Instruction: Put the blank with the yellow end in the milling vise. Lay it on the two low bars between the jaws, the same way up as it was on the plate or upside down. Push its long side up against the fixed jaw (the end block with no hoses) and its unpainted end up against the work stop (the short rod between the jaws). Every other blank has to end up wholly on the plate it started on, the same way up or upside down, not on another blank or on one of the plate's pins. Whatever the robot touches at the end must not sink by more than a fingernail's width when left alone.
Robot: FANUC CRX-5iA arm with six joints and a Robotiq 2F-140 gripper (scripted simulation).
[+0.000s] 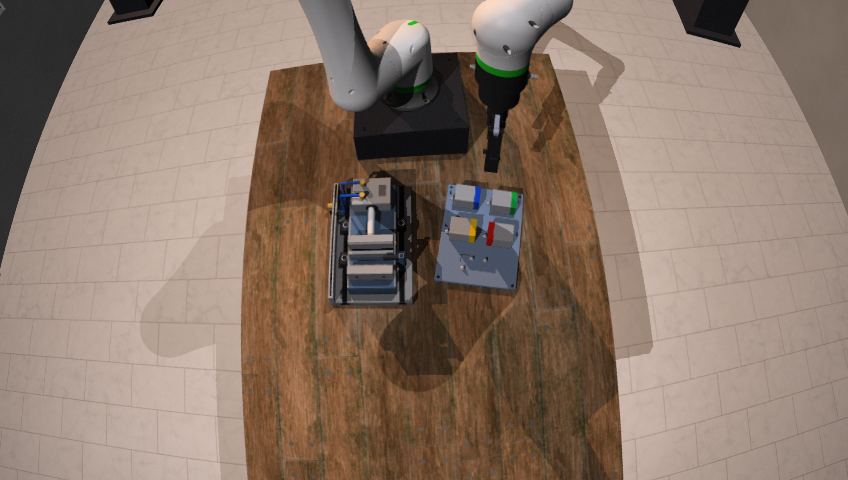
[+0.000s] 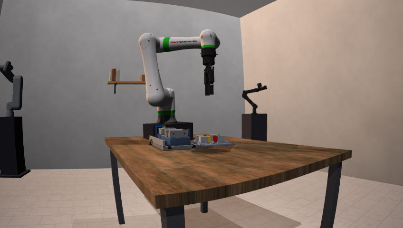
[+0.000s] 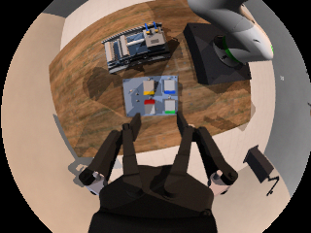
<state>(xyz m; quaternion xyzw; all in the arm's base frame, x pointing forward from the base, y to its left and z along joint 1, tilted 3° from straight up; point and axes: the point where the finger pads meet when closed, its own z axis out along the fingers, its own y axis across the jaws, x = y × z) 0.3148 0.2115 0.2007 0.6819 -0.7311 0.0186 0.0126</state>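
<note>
The blank with the yellow end (image 1: 462, 229) lies flat on the blue-grey plate (image 1: 480, 237), in its front left place, and also shows in the side view (image 2: 204, 138) and the wrist view (image 3: 150, 85). The milling vise (image 1: 371, 243) stands left of the plate, its hoses (image 1: 351, 191) at the end towards the robot base. The jaw block at the end with no hoses (image 1: 371, 273) faces the table front. My gripper (image 1: 491, 163) (image 2: 209, 91) hangs high above the table, behind the plate's far edge. Its fingers stand partly open with nothing between them.
Blanks with a blue end (image 1: 467, 197), a green end (image 1: 504, 202) and a red end (image 1: 501, 233) lie on the same plate. Small pins (image 1: 473, 260) stand on the plate's front half. The black robot base (image 1: 410, 113) is behind the vise.
</note>
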